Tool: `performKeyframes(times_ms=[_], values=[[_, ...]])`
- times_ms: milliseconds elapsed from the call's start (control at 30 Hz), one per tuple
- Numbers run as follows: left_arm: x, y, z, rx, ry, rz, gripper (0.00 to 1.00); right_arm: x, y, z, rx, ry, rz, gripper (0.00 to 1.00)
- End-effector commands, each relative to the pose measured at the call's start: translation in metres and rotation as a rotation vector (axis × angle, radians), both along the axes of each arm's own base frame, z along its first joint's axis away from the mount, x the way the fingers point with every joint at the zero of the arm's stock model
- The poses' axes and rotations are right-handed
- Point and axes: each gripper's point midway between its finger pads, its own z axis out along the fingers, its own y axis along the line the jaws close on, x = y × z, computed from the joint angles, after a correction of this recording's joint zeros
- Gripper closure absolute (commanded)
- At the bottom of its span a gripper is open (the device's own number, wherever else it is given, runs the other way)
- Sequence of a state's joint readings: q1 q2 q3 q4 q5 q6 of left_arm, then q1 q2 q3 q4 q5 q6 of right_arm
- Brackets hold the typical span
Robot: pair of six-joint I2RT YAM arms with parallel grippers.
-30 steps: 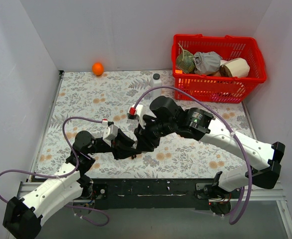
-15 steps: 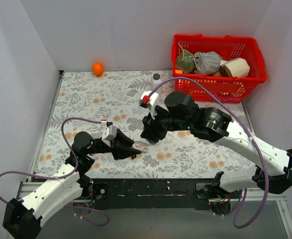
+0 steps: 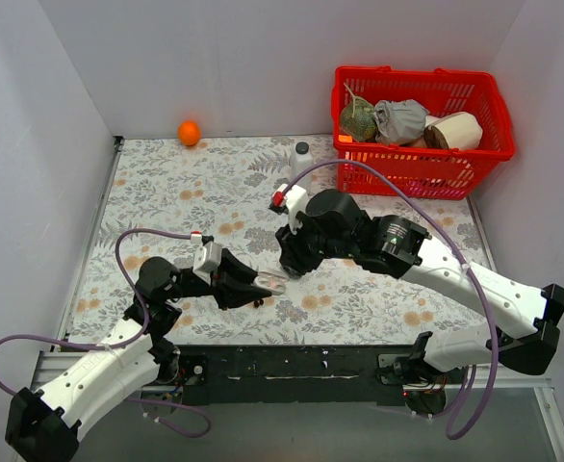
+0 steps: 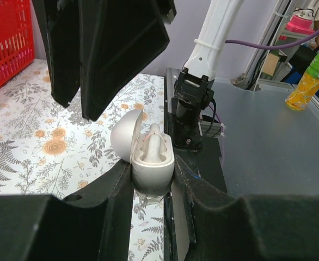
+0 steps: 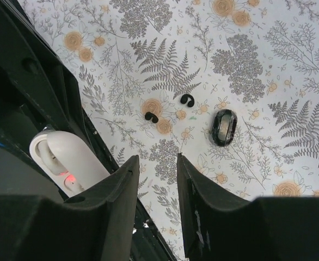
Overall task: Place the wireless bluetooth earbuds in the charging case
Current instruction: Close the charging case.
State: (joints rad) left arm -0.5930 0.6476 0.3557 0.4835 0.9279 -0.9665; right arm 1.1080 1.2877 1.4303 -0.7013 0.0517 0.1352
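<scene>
My left gripper point(image 3: 263, 285) is shut on a white charging case point(image 4: 151, 160) with its lid open, held above the floral table; I cannot tell whether a bud sits inside. The case also shows in the right wrist view point(image 5: 67, 160) with a red light. My right gripper point(image 3: 287, 263) hovers just right of it and above, open and empty point(image 5: 157, 160). Two tiny black earbuds point(image 5: 151, 117) point(image 5: 187, 100) lie on the cloth beyond its fingers, next to a glossy black case point(image 5: 224, 127). No whitish buds are visible.
A red basket point(image 3: 422, 171) with several items stands at the back right. An orange ball point(image 3: 189, 132) lies at the back left. A white bottle with a dark cap point(image 3: 301, 154) stands left of the basket.
The right gripper pulled up and away from the left gripper's case, then settled back closer beside it. The left gripper kept hold of the white case and lifted slightly.
</scene>
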Motion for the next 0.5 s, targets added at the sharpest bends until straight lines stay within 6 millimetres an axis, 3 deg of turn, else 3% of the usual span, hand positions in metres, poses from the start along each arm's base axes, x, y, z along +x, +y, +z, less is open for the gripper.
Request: performKeyframes(times_ms=[0, 233, 467], values=[[-0.003, 0.001, 0.01, -0.032, -0.04, 0.005, 1.0, -0.002, 0.011, 0.004, 0.045, 0.005, 0.03, 0.59], [0.0, 0.001, 0.008, -0.027, -0.038, 0.017, 1.0, -0.034, 0.023, 0.014, 0.126, 0.048, 0.225, 0.64], [0.002, 0.001, 0.008, -0.026, -0.035, 0.029, 1.0, -0.038, 0.02, 0.017, 0.139, 0.045, 0.243, 0.66]])
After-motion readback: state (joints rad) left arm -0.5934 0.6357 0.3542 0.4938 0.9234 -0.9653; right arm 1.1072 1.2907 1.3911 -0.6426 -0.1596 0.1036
